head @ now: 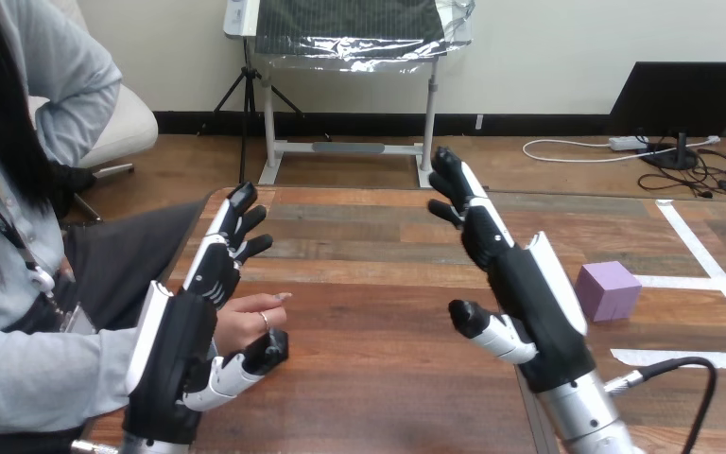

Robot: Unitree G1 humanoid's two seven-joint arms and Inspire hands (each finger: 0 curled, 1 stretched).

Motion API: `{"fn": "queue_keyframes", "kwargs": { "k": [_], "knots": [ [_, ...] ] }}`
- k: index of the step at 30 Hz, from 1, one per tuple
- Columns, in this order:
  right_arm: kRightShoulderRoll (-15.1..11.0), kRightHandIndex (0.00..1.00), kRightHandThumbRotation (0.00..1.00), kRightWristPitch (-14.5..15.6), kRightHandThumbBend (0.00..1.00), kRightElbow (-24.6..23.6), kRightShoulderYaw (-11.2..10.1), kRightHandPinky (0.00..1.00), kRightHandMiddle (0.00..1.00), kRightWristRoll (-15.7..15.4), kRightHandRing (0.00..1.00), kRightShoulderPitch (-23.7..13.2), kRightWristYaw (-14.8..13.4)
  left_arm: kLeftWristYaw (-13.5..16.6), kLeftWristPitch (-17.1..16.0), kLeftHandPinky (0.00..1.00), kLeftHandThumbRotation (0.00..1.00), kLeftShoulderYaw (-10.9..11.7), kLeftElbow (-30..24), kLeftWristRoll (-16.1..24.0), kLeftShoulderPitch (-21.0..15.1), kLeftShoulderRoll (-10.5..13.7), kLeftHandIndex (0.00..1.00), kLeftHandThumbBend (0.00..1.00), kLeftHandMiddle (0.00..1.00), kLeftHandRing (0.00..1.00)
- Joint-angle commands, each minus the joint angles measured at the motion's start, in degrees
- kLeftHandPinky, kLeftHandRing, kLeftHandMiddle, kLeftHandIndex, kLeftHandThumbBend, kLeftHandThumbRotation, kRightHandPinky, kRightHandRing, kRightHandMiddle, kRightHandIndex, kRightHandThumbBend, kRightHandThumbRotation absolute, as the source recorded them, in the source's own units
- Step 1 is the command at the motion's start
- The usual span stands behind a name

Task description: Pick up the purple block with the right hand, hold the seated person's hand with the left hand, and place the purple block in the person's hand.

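While the purple block (608,290) rests on the tabletop (378,378) right of the spread right robot hand (537,305), the spread left robot hand (189,331) stands beside the person's hand (243,319)

I look from the camera on the robot's head, forward and down across the brown wooden plank table (378,312). The black-and-white left hand (178,345) and right hand (529,303) enter at the bottom edge, very near to the lens.
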Motion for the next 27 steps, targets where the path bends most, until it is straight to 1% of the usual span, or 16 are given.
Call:
{"fn": "queue_keyframes", "kwargs": {
  "k": [1, 8, 17, 20, 24, 27],
  "knots": [
    [-2.25, 1.00, 0.91, 0.52, 1.00, -0.25, -1.88, 0.92, 1.00, -0.69, 0.97, -5.60, -1.90, 0.09, -0.63, 0.86, 0.78, 0.84, -1.61, -0.38, -2.85, -0.36, 0.96, 1.00, 0.97, 0.94],
    [-4.02, 0.99, 0.89, 2.09, 1.00, -0.29, -2.47, 0.89, 1.00, -1.52, 0.96, -7.12, -3.21, 0.05, -0.91, 0.86, 0.77, 1.24, -1.46, -0.02, -2.97, -0.47, 0.96, 1.00, 0.97, 0.94],
    [-6.00, 0.97, 0.87, 4.42, 1.00, -0.04, -3.30, 0.88, 0.98, -1.44, 0.96, -9.37, -4.13, 0.09, -0.82, 0.86, 0.77, 1.36, -1.33, 0.14, -2.94, -0.55, 0.96, 1.00, 0.97, 0.94],
    [-6.99, 0.97, 0.87, 5.56, 1.00, -0.71, -3.43, 0.87, 0.98, -2.44, 0.95, -9.95, -5.00, 0.32, -0.74, 0.86, 0.77, 1.55, -1.29, 0.28, -2.86, -0.69, 0.96, 1.00, 0.97, 0.94],
    [-8.36, 0.96, 0.88, 7.50, 1.00, -2.10, -3.76, 0.89, 0.98, -4.95, 0.96, -10.73, -7.76, 0.59, -0.65, 0.86, 0.78, 1.77, -1.23, 0.49, -2.86, -0.93, 0.96, 1.00, 0.97, 0.94],
    [-9.25, 0.96, 0.89, 8.29, 1.00, -2.83, -3.82, 0.91, 0.98, -6.29, 0.97, -11.37, -9.11, 0.76, -0.60, 0.85, 0.78, 1.91, -1.26, 0.65, -2.83, -1.06, 0.95, 1.00, 0.97, 0.94]
  ]
}}
